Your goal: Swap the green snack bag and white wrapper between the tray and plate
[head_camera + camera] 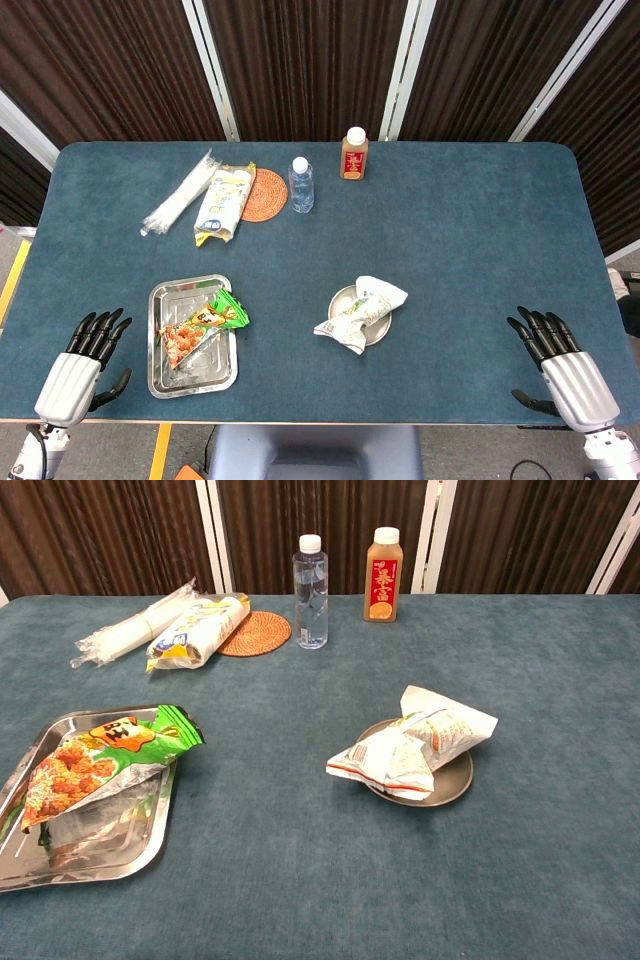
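The green snack bag [203,326] [96,758] lies across the metal tray [171,375] [110,860] at the front left of the table. The white wrapper [361,312] [415,746] lies crumpled on the small round plate [378,334] [455,783], overhanging its left rim. My left hand [82,362] is raised above the table's front left corner, left of the tray, fingers spread and holding nothing. My right hand [562,369] is raised over the front right, well right of the plate, fingers apart and empty. The chest view shows neither hand.
At the back of the table stand a clear water bottle [301,184] [310,591] and a brown juice bottle [354,153] [381,575]. A woven coaster [267,193] [257,633], a yellow-white packet [224,204] [195,631] and a clear plastic sleeve [179,194] [125,628] lie back left.
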